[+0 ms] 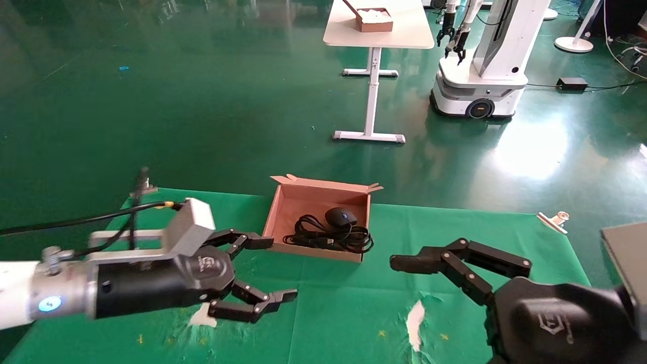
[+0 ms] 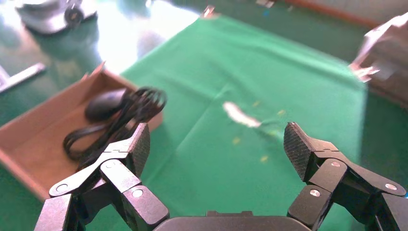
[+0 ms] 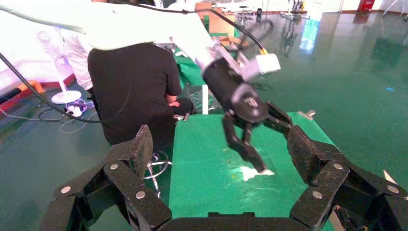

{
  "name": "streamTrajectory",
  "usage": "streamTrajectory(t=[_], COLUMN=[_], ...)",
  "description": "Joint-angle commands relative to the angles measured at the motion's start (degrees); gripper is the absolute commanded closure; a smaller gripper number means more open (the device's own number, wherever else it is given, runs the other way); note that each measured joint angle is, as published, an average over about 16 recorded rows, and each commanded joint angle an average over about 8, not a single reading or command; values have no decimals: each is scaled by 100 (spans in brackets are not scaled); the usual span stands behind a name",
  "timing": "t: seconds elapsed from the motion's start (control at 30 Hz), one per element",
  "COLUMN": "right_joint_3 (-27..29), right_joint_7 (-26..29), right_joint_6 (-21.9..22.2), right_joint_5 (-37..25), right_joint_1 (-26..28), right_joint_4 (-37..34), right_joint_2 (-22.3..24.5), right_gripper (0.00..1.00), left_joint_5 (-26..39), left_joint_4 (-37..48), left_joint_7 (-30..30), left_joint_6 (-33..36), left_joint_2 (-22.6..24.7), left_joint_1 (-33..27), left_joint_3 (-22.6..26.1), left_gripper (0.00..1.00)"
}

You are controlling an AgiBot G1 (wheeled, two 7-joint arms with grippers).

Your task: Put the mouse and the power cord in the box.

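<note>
The brown cardboard box (image 1: pixel 283 207) lies open at the far middle of the green table. Inside it rest the black mouse (image 1: pixel 340 216) and the looped power cord (image 1: pixel 328 238), the mouse against the cord's far side. The left wrist view shows the same box (image 2: pixel 29 139), mouse (image 2: pixel 103 103) and cord (image 2: pixel 132 113). My left gripper (image 1: pixel 278 268) hovers open and empty just left of the box's near corner. Over the right side of the table my right gripper (image 3: pixel 219 144) is open and empty, one of its fingers (image 1: pixel 409 263) reaching toward the box.
White tears (image 1: pixel 415 318) mark the green cloth near the front. A metal clip (image 1: pixel 554 220) sits at the table's far right edge and a grey panel (image 1: pixel 627 253) at the right. A person in black (image 3: pixel 130 86) sits beyond the table's left end.
</note>
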Motion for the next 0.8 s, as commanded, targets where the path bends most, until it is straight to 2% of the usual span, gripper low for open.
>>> streamTrajectory(t=[0.03,0.57,0.8], right_joint_3=[-1,-4,3], right_joint_7=[-1,-4,-4], right_joint_6=[0,-1,-7], right_joint_5=[1,11,22], right_joint_1=[1,-1,-8], right_joint_4=[-1,1,6], right_joint_2=[0,6,13], right_gripper=[0,0,0], left_joint_5=[-220,-1921,-2205], left_joint_4=[-137,-1193,-1363], left_joint_7=[61,530,591], left_joint_6=[169,1469,1682], left_joint_2=[-108,-938,-1073], left_joint_1=[153,1332,1524], left_joint_3=[-209,-1817,-2080], left_gripper=[0,0,0])
